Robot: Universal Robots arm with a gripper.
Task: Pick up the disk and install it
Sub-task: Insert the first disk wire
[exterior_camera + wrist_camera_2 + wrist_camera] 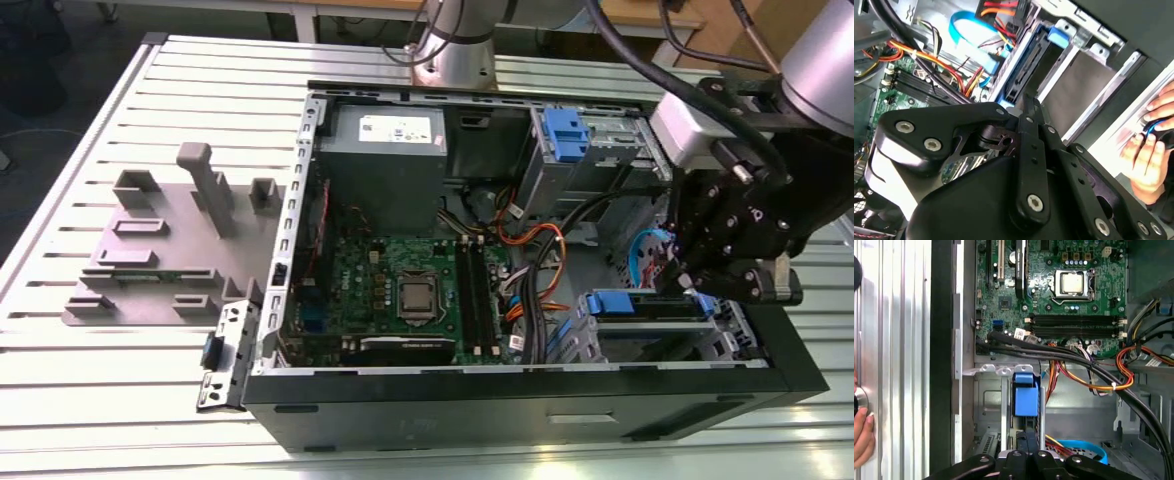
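Hazard: your black gripper (1027, 442) stood at the blue-framed silver metal disk (650, 306) in the open black case's (534, 405) corner bay, grasp not discernible; skew could have jammed it.

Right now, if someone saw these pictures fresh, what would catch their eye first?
An open computer case lies on its side on a slatted metal table, its green circuit board bare in the middle. At the exterior view's right, the black end effector hangs close to the blue-framed disk inside the case. In the second wrist view, a person's hand rests just outside the case.
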